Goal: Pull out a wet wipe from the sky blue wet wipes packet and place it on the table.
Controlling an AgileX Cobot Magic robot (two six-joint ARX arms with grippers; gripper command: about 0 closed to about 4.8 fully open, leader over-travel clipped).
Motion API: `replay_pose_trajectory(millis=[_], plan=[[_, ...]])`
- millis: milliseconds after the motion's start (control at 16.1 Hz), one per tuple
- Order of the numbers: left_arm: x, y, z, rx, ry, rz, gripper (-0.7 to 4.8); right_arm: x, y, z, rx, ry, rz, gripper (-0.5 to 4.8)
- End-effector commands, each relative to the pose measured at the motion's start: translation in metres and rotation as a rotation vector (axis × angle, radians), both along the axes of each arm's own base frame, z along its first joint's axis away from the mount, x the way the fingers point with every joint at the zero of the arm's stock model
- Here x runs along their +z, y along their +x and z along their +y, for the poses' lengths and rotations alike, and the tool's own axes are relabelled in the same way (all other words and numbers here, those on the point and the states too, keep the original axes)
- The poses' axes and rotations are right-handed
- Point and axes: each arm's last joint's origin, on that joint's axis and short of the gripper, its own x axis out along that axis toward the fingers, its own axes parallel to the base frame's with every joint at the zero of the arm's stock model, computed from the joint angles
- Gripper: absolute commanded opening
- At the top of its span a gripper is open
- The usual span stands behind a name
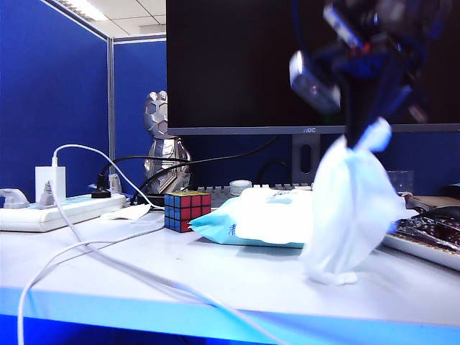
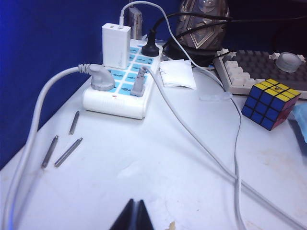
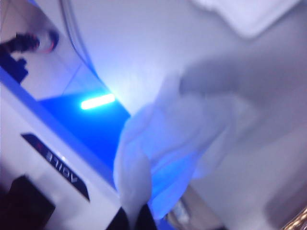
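I've got the right gripper [image 1: 359, 140] pinched tight on the top corner of the wet wipe [image 1: 352, 208], up above the table and just to the right of the sky blue wet wipes packet [image 1: 251, 219]. The wipe hangs in a long limp drape; its bottom fold looks to be touching the table [image 1: 215, 277] by the packet's right side, though contact is hard to confirm w/ the blur. It looks fully clear of the packet.

Step in hand, as I read it: laying it down. I'd lower slow and drift away from the packet so the sheet spreads on bare table instead of piling on the packet, then let go only once most of it rests flat. Wet cloth may cling to the fingers, so lift straight off after release.

Left gripper [image 2: 136, 215] sits parked well to the left of the packet, near the power strip [image 2: 122, 86], tips together, holding nothing.

Hard to see: right arm is motion-blurred in the exterior view; right wrist view is smeared, the wipe [image 3: 163, 153] a pale mass, fingertips cut off at frame edge. The packet's flap is hidden.
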Motion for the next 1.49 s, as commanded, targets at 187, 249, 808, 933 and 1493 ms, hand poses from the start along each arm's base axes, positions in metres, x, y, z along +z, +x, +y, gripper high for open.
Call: replay_pose_trajectory(millis=[187,249,808,933,1493], plan=[[-0.001,0.000,0.000,0.001,-0.002,0.005,-0.01,-0.012,0.004,0.002,0.052,-0.010,0.049,2.38],[-0.001,0.000,0.000,0.001,-0.002,0.005,-0.01,-0.012,0.004,0.002,0.052,-0.009,0.046,2.45],[-0.001,0.000,0.000,0.001,-0.002,0.005,-0.01,-0.006,0.024,0.010,0.045,0.064,-0.172,-0.06],[-0.001,0.000,0.000,0.001,-0.002,0.005,-0.01,0.004,0.029,0.011,0.045,0.087,-0.237,-0.06],[-0.001,0.000,0.000,0.001,-0.002,0.005,-0.01,0.096,0.030,0.012,-0.018,0.189,-0.487,-0.05]])
